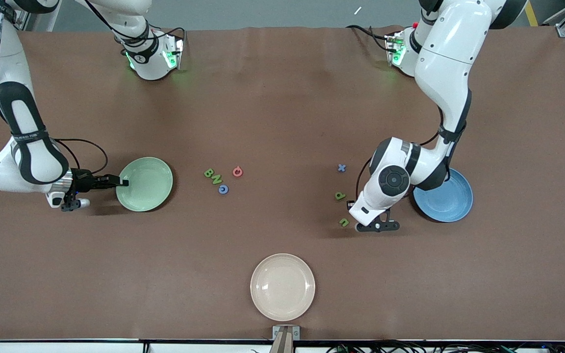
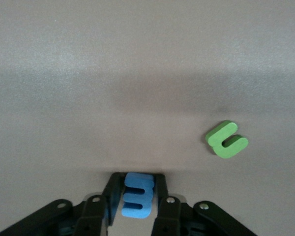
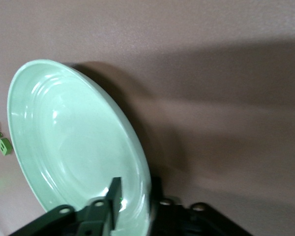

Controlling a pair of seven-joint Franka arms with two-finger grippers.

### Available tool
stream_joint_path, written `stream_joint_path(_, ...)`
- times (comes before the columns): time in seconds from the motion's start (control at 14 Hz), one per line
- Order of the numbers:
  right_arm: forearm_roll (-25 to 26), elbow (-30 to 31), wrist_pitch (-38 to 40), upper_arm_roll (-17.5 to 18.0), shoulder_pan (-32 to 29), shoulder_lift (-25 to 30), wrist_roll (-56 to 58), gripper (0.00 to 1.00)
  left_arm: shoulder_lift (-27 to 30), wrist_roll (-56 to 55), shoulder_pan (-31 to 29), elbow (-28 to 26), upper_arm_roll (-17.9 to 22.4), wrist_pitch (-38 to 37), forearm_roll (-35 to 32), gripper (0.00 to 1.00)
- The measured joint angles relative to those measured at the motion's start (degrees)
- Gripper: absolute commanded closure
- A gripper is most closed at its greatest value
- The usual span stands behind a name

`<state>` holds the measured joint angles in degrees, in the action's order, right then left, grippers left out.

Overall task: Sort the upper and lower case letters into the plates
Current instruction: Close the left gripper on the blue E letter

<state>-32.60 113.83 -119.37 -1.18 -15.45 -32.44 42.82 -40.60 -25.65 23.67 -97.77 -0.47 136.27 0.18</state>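
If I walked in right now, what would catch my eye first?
Both arms are busy. The right gripper is closing on the rim of the mint green plate at the right arm's end of the table, while the left gripper clamps a blue letter beside the sky blue plate. Tiny letters lie scattered between the plates.

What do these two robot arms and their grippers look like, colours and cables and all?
Both arms are glossy white rounded shells with black bands at the joints, and loose black cables run along them. Green lights glow at their bases. The left gripper and right gripper are black, each with two slim black fingers fastened by silver screws. The right arm's black band carries small white lettering.
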Motion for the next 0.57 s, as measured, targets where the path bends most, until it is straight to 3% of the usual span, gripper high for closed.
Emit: stream_joint_path(0.57,0.0,-0.4,-0.1,0.0,0.2,-0.5,0.8,1.0,1.5,0.0,-0.8,-1.4,0.3,0.3,-0.3,0.89)
